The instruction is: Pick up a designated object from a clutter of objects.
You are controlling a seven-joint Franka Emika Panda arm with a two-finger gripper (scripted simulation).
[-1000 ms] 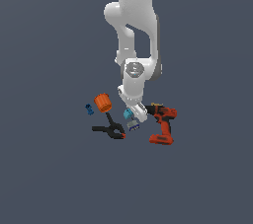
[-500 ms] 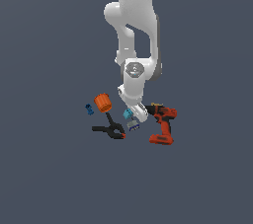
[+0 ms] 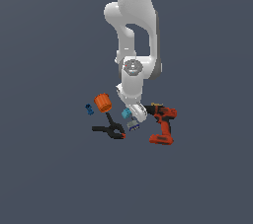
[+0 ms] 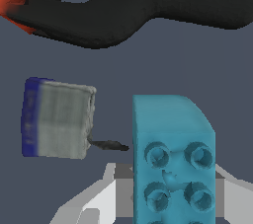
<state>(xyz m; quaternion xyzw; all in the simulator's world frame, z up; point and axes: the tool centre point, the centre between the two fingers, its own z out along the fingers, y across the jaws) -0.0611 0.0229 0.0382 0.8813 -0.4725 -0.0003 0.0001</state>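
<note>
The designated object [image 4: 170,159] is a small teal studded block. In the wrist view it sits between the pale fingers [image 4: 91,203] of my gripper [image 4: 170,205], which is shut on its sides. In the exterior view the teal block [image 3: 126,114] shows at the tip of the gripper [image 3: 130,115], low down among the clutter of objects. Just beside it lies the grey-and-purple block [image 4: 57,118].
A black spring clamp [image 3: 109,130] lies toward the exterior view's left of the gripper, and its dark handles [image 4: 148,6] show in the wrist view. An orange ridged cylinder [image 3: 103,102] and a tiny blue piece [image 3: 89,109] lie further left. The red-and-black drill [image 3: 162,123] lies on the right.
</note>
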